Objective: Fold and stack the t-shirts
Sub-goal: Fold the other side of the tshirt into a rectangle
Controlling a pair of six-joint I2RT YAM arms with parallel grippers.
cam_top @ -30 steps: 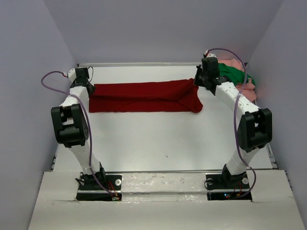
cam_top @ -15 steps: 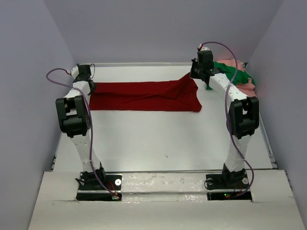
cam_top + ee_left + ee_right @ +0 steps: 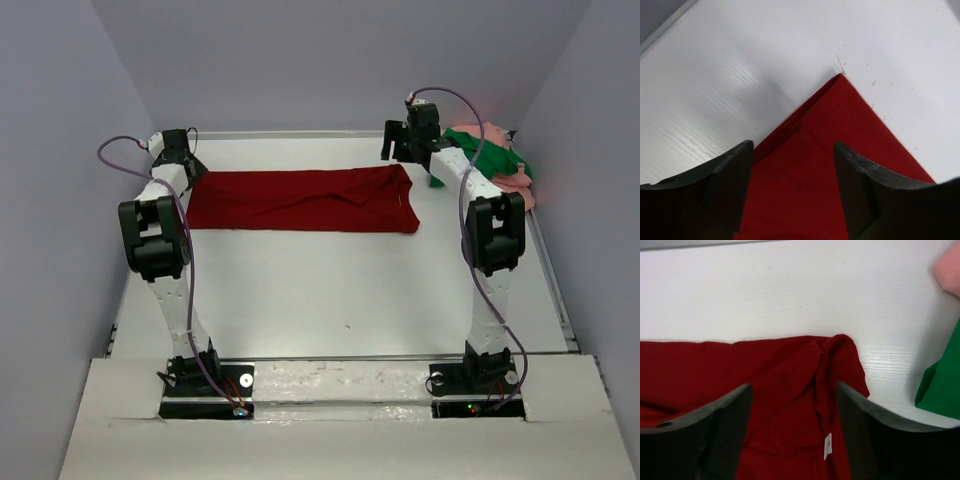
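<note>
The dark red t-shirt [image 3: 300, 198] lies flat as a long folded band across the far part of the table. My left gripper [image 3: 190, 165] hovers open over the shirt's left end. In the left wrist view a corner of the dark red t-shirt [image 3: 850, 130] lies under that open left gripper [image 3: 792, 147], untouched. At the band's right end my right gripper [image 3: 398, 155] hangs open. Its wrist view shows the right gripper [image 3: 794, 387] open above the dark red t-shirt [image 3: 780, 370] and a small white label [image 3: 828, 446]. The green t-shirt [image 3: 488, 155] and the pink t-shirt [image 3: 517, 186] lie bunched at the far right.
The white table [image 3: 330, 290] has a raised rim along its far edge [image 3: 300, 134]. Grey walls close in on both sides. In the right wrist view the green t-shirt [image 3: 942, 385] and the pink t-shirt [image 3: 950, 270] lie close to the red shirt's right end.
Both grippers opened and let go of the red shirt's far edge. The lifted right corner dropped flat. Both arms stretched further towards the far edge.
</note>
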